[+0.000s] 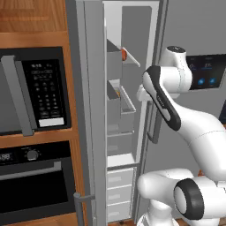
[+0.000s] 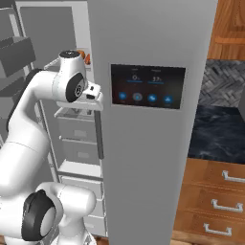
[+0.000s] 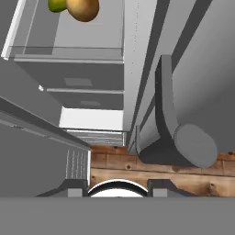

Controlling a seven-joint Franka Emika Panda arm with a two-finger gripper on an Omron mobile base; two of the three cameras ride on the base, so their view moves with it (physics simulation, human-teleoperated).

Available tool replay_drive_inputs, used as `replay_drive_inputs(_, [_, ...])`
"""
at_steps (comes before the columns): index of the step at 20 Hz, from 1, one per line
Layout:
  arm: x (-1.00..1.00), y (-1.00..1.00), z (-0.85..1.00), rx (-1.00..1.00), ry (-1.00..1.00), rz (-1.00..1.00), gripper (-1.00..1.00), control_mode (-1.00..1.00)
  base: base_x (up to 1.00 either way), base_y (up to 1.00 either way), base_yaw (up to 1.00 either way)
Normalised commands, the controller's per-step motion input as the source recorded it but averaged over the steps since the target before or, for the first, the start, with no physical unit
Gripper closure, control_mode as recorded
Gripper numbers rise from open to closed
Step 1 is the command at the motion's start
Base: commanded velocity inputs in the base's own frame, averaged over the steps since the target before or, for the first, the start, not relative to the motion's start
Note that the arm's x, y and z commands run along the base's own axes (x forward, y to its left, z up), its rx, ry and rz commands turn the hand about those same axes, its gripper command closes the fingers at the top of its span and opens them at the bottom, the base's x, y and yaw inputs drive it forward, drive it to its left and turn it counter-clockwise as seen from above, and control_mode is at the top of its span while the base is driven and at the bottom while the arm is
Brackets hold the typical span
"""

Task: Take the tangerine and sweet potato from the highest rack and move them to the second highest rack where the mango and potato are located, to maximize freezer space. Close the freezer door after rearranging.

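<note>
Centrally in the left base view, the freezer (image 1: 126, 88) stands open. The tangerine (image 1: 124, 54) sits on the highest rack (image 1: 131, 61), upper centre of the frame; below it the second highest rack (image 1: 128, 106) holds a small orange-yellow item. In the hand view, the mango (image 3: 57, 5) and a brown potato (image 3: 83, 8) lie touching at the top left, well above the gripper (image 3: 117, 188). Its fingertips (image 3: 73, 189) sit wide apart, holding nothing. The mango's long axis cannot be judged.
</note>
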Motion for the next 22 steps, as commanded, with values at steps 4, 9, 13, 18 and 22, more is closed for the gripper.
replay_drive_inputs(4, [-0.02, 0.0, -0.02, 0.0, 0.0, 0.0, -1.0, -1.0, 0.0, 0.0, 0.0])
replay_drive_inputs(9, [-0.03, 0.0, -0.04, 0.0, 0.0, 0.0, -1.0, 1.0, -0.12, -0.06, 0.0])
replay_drive_inputs(13, [0.0, 0.0, 0.0, 0.0, 0.0, 0.0, -1.0, 1.0, 0.0, -0.16, 0.09])
replay_drive_inputs(18, [0.0, 0.0, 0.0, 0.0, 0.0, 0.0, -1.0, 1.0, -0.07, -0.47, 0.18])
replay_drive_inputs(22, [0.0, 0.0, 0.0, 0.0, 0.0, 0.0, -1.0, 1.0, -0.06, -0.31, 0.22])
